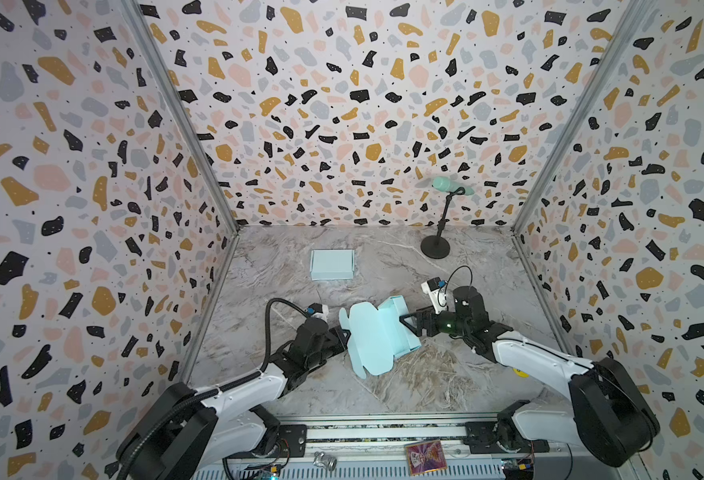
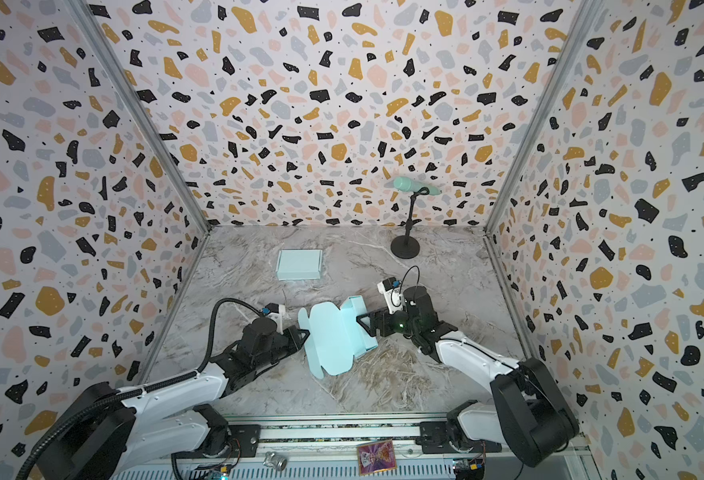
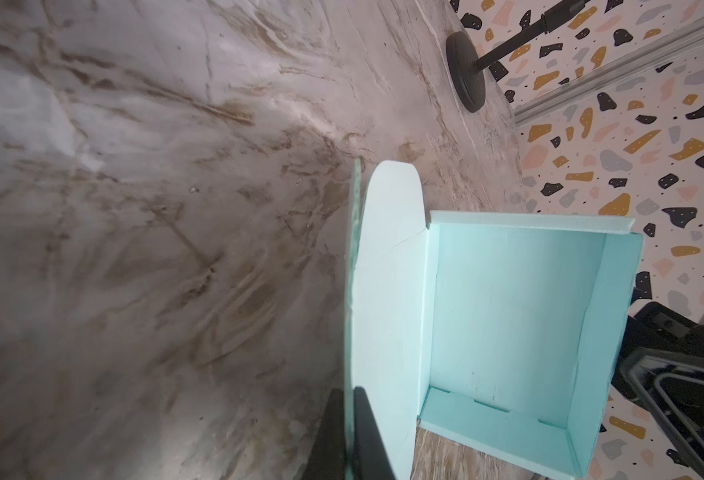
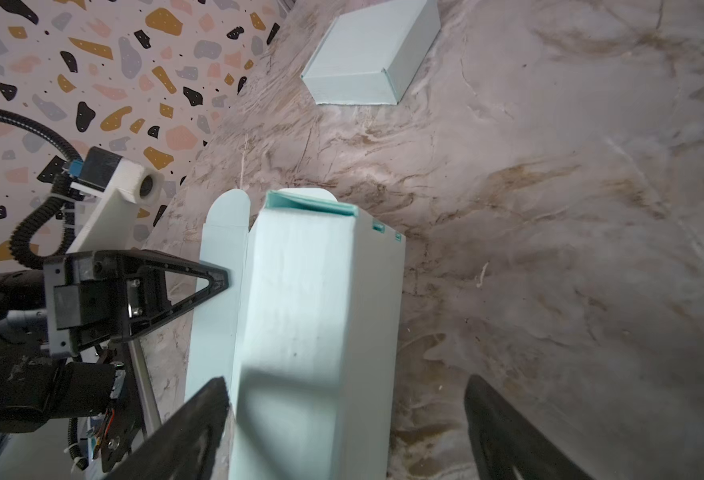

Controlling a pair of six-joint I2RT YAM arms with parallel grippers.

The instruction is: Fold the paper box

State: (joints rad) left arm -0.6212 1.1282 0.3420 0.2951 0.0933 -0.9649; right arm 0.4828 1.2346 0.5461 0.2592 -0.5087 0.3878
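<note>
Right now the left gripper [image 1: 343, 332] is pinched shut on the lid flap [image 3: 387, 291] of the paper box [image 1: 377, 338], which sits between the 2 tools. The right gripper [image 1: 405, 322] stands wide open just beside the opposite side. I'd swing the lid over slowly, bracing that side.

Terrazzo-speckled walls [image 1: 342, 104] box me in on three sides, grey metal strips [image 1: 185, 120] run down the corners, and below me is a marbled grey-brown tabletop [image 1: 387, 266], softly and evenly lit.
</note>
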